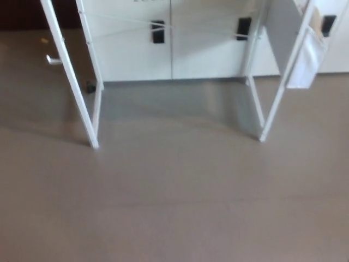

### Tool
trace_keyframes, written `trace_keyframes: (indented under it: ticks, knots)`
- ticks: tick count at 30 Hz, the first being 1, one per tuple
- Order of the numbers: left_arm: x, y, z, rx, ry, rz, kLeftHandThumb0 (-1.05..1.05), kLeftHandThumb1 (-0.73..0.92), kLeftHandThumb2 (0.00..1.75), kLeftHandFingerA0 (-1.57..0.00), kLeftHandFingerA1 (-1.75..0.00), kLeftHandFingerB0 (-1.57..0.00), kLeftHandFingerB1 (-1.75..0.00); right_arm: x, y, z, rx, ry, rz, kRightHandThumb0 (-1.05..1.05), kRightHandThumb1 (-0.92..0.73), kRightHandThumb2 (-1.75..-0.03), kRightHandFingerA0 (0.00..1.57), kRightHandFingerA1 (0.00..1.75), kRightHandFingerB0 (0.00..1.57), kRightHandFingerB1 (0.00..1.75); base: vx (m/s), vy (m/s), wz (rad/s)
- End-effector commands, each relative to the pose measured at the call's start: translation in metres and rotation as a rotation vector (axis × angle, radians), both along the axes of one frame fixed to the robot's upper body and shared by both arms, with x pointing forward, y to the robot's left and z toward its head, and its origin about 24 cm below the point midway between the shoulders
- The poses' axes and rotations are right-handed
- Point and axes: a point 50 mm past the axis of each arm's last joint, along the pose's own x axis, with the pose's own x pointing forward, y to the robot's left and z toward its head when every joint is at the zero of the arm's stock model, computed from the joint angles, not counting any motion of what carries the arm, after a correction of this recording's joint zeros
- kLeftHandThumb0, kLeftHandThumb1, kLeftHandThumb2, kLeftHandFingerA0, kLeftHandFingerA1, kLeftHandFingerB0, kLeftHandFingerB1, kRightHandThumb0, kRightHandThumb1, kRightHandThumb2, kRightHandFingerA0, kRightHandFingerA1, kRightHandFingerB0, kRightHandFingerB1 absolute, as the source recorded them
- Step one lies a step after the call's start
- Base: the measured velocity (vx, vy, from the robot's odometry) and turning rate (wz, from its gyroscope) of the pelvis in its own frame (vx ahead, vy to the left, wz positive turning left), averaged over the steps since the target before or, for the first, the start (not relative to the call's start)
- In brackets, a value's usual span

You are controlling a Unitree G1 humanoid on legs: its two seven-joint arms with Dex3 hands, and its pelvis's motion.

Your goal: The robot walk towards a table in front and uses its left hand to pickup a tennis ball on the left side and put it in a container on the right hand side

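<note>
No tennis ball, container or table top shows in the head view. Only the lower part of a white table frame is visible: its front left leg (71, 76) slants down to the floor at the left, and its front right leg (283, 82) does the same at the right. Neither of my hands nor any part of my arms is in the picture.
Grey-brown floor (174, 202) fills the lower half. White cabinet fronts (172, 49) with black handles (157, 31) stand behind the table legs. A white panel (305, 60) hangs at the right leg. A small dark object (90, 86) lies on the floor near the rear left leg.
</note>
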Motion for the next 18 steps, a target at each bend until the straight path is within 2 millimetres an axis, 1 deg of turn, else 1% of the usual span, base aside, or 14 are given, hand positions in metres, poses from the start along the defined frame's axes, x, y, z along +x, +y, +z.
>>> trace_keyframes:
  ticks: [1, 4, 5, 8, 12, 13, 15, 16, 18]
  knots:
    - [-0.007, 0.0069, 0.0004, 0.019, 0.034, -0.007, -0.1, 0.69, 0.6, -0.27, -0.35, -0.19, -0.3, -0.0028, -0.0032, 0.0016, -0.017, -0.001, -0.006, -0.68, -0.32, -0.63, 0.46, 1.09, 0.2, 0.89, 0.56, 0.046, -0.02]
    - [-0.0083, 0.0072, 0.0002, 0.02, 0.041, -0.008, -0.11, 0.68, 0.6, -0.28, -0.35, -0.19, -0.31, -0.0054, -0.0034, 0.0005, -0.012, 0.004, -0.013, -0.66, -0.32, -0.64, 0.48, 1.07, 0.2, 0.91, 0.43, -0.031, -0.01]
    - [-0.0087, 0.0067, 0.0007, 0.023, 0.042, -0.008, -0.1, 0.69, 0.6, -0.28, -0.35, -0.19, -0.3, -0.0063, -0.0037, -0.0005, -0.008, 0.002, -0.017, -0.67, -0.32, -0.63, 0.51, 1.07, 0.21, 0.91, 0.39, -0.039, -0.09]
    - [-0.0089, 0.0067, 0.001, 0.032, 0.047, -0.005, -0.09, 0.69, 0.6, -0.29, -0.35, -0.2, -0.31, -0.0078, -0.003, -0.0002, -0.005, 0.0, -0.012, -0.72, -0.33, -0.63, 0.49, 1.1, 0.2, 0.94, 0.35, 0.054, -0.24]
    - [-0.0089, 0.0072, 0.0007, 0.036, 0.051, -0.01, -0.09, 0.68, 0.6, -0.29, -0.35, -0.2, -0.31, -0.0084, -0.0029, 0.0, -0.008, 0.002, -0.011, -0.72, -0.32, -0.63, 0.51, 1.09, 0.2, 0.94, 0.5, 0.159, -0.25]
    - [-0.0089, 0.0085, -0.0008, 0.033, 0.056, -0.012, -0.1, 0.69, 0.6, -0.29, -0.35, -0.2, -0.31, -0.01, -0.0023, -0.0002, -0.01, 0.006, -0.011, -0.69, -0.32, -0.63, 0.51, 1.11, 0.22, 0.92, 0.55, 0.203, -0.79]
    - [-0.01, 0.0081, -0.0004, 0.025, 0.048, -0.016, -0.1, 0.69, 0.6, -0.28, -0.35, -0.2, -0.3, -0.0113, -0.0024, -0.001, -0.005, 0.008, -0.012, -0.69, -0.32, -0.62, 0.49, 1.11, 0.23, 0.91, 0.54, 0.188, -0.24]
    - [-0.0101, 0.008, -0.0005, 0.023, 0.047, -0.017, -0.1, 0.7, 0.6, -0.28, -0.35, -0.19, -0.3, -0.0116, -0.0022, -0.0006, -0.003, 0.004, -0.011, -0.7, -0.32, -0.63, 0.5, 1.15, 0.22, 0.97, 0.52, 0.187, -0.01]
    - [-0.0102, 0.008, -0.0007, 0.02, 0.046, -0.019, -0.1, 0.7, 0.6, -0.28, -0.35, -0.19, -0.3, -0.0121, -0.0019, 0.0001, -0.002, -0.003, -0.01, -0.7, -0.32, -0.63, 0.5, 1.15, 0.22, 0.97, 0.34, 0.158, -0.02]
